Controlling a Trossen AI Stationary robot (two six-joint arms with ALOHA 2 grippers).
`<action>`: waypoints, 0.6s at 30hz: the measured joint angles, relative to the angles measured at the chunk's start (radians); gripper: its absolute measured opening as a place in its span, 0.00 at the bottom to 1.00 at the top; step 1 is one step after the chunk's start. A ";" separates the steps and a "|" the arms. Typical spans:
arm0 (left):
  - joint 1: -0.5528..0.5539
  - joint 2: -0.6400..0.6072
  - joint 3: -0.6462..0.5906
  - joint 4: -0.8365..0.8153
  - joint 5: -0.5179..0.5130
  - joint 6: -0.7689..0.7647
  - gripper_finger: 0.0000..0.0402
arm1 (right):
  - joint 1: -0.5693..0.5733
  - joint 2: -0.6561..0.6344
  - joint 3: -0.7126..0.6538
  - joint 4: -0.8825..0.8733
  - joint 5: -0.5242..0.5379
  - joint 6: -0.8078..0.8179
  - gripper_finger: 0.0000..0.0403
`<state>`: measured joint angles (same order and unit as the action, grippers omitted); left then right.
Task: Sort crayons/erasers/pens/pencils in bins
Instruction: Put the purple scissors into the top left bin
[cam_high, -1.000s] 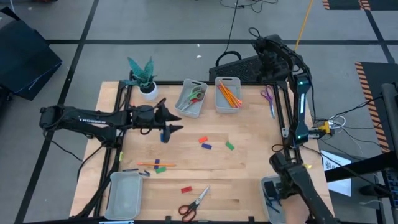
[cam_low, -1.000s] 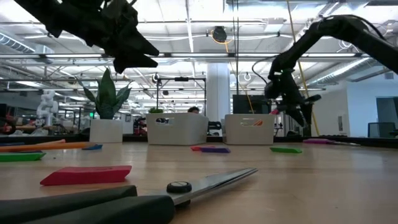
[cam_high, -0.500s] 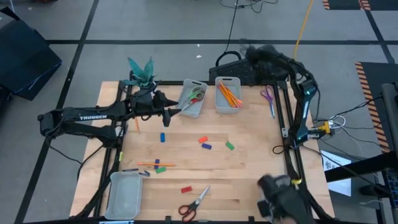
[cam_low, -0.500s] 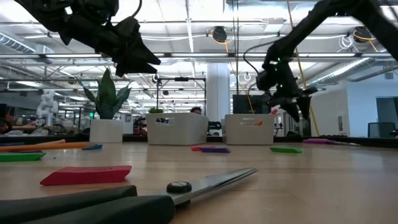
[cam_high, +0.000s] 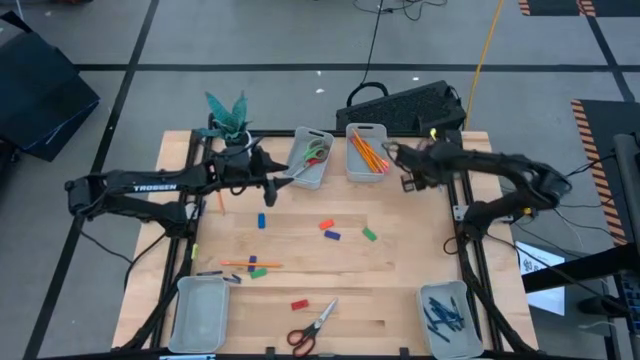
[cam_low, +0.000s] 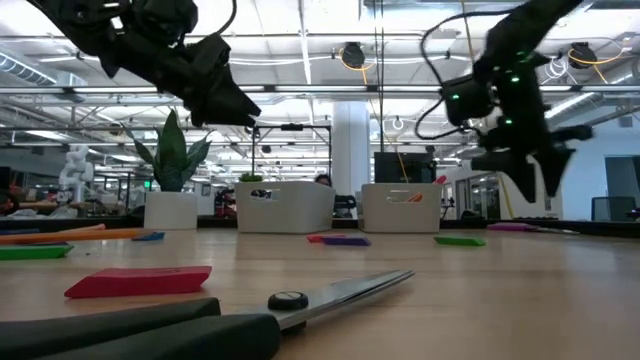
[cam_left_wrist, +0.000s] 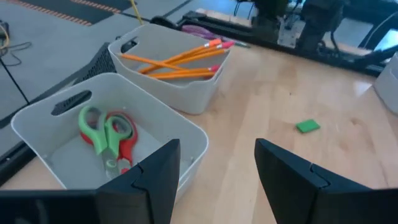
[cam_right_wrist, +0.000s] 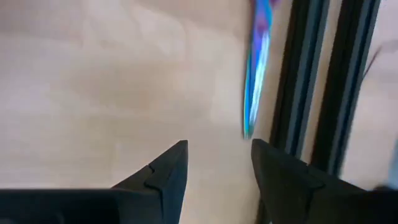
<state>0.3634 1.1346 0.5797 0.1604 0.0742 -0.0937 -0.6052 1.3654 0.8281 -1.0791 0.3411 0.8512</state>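
Observation:
My left gripper (cam_high: 272, 180) hovers open just left of the far bin (cam_left_wrist: 74, 124) that holds green and red scissors; it holds nothing. Beside that bin stands the bin (cam_high: 367, 152) with orange pencils (cam_left_wrist: 177, 62). My right gripper (cam_high: 408, 172) hangs open above the table right of the pencil bin, over the purple scissors (cam_right_wrist: 255, 81). Erasers lie flat on the table: red (cam_high: 325, 225), blue (cam_high: 333, 235) and green (cam_high: 369, 234). A short blue stick (cam_high: 262, 221) lies near the left gripper. Dark blue pens (cam_high: 445, 315) fill the near right bin.
An empty bin (cam_high: 200, 310) sits at the near left. An orange pencil (cam_high: 245, 264), a green eraser (cam_high: 260, 271), a red eraser (cam_high: 298, 304) and red-handled scissors (cam_high: 312, 327) lie toward the near edge. A potted plant (cam_high: 232, 125) stands far left. Black frame rails (cam_right_wrist: 323, 93) run along the right side.
My right arm has swung back from beyond the far edge, in over the table; its gripper now hangs beside the pencil bin, over the purple scissors. My left gripper has moved from above the short blue stick toward the far edge, up to the scissors bin.

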 joint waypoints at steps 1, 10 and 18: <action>-0.002 0.009 0.000 0.003 0.000 0.003 0.52 | 0.013 -0.029 -0.041 0.019 -0.003 0.041 0.42; -0.006 0.087 0.000 0.068 0.022 -0.039 0.52 | -0.036 -0.112 -0.262 0.276 0.072 0.135 0.41; -0.042 0.109 0.000 0.080 0.023 -0.074 0.52 | -0.096 -0.120 -0.360 0.497 0.157 0.145 0.40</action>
<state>0.3218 1.2439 0.5797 0.2409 0.0967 -0.1677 -0.7011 1.2451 0.4681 -0.5822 0.4986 0.9966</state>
